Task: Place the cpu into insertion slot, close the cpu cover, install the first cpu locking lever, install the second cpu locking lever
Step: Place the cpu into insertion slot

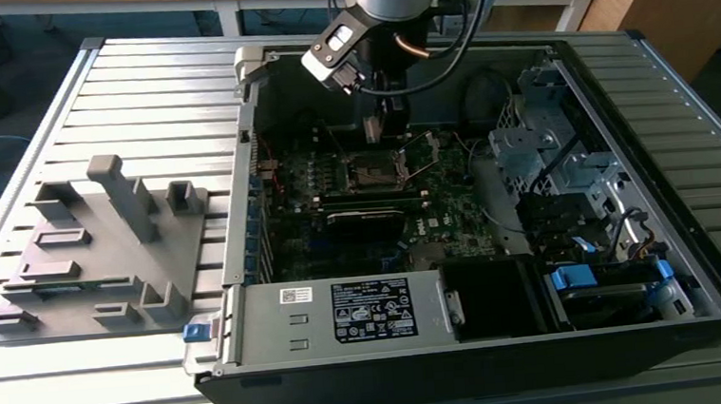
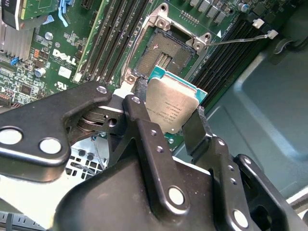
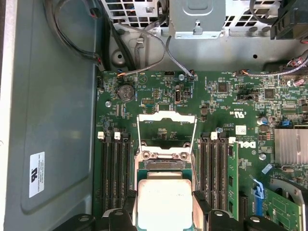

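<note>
Pincer point(image 2: 166, 109) pinching cpu point(image 2: 172, 107) by two edges, just beside slot point(image 2: 163, 57), not yet seated. Cover point(image 3: 167, 116) hinged up at slot's edge. Risk: off-square or tilted lowering — corner bends slot contacts.

A black label point(image 1: 375, 308) with white print too small to read sits on the silver power supply point(image 1: 282, 339). A white sticker point(image 3: 36, 174) marks the grey case wall point(image 3: 57, 120). White lettering is printed on the green motherboard point(image 2: 53, 67), and faint, unreadable lines on the cpu point(image 2: 171, 103).
</note>
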Tool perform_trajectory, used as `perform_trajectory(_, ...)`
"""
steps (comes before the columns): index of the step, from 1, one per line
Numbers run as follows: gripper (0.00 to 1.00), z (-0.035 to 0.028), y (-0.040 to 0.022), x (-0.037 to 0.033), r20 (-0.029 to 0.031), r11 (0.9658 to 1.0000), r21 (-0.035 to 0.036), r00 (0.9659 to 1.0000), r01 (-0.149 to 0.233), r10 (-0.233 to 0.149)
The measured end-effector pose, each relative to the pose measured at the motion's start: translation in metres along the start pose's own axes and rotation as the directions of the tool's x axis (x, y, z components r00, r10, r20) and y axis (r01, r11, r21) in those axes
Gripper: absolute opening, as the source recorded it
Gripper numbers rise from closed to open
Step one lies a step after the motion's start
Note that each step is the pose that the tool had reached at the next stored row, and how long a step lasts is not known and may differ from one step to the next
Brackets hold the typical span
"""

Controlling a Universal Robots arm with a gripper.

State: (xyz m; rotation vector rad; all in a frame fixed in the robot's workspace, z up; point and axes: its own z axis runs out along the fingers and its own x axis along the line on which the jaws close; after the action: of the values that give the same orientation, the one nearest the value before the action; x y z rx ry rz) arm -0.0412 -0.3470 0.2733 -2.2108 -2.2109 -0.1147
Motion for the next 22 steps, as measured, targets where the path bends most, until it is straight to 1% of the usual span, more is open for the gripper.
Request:
perform_trajectory(6,0.54,0.0013,0.0,-0.0001,-0.0005,1.0,-0.0003,1.0,0.0,0.0)
perform_trajectory(11,0.54,0.0078,-0.0003,-0.0005,0.0,1.0,0.0,1.0,0.0,0.0)
perform_trajectory(12,0.54,0.0088,-0.0004,-0.0006,0.0018,1.0,-0.0001,1.0,0.0,0.0)
perform_trajectory(13,0.54,0.0094,-0.0005,-0.0006,0.0094,1.0,0.0001,1.0,0.0,0.0)
perform_trajectory(15,0.54,0.0105,-0.0005,-0.0006,0.0265,1.0,0.0,0.9996,0.001,-0.001)
perform_trajectory(17,0.54,0.0114,-0.0005,-0.0007,0.0398,1.0,0.0,0.9992,0.002,-0.002)
perform_trajectory(18,0.54,0.0119,-0.0005,-0.0007,0.0499,1.0,0.0,0.9988,0.002,-0.002)
perform_trajectory(19,0.54,0.0128,-0.0005,-0.0008,0.0556,1.0,0.0,0.9985,0.002,-0.002)
perform_trajectory(22,0.54,0.0168,-0.0007,-0.0011,0.0565,1.0,0.0001,0.9984,0.003,-0.003)
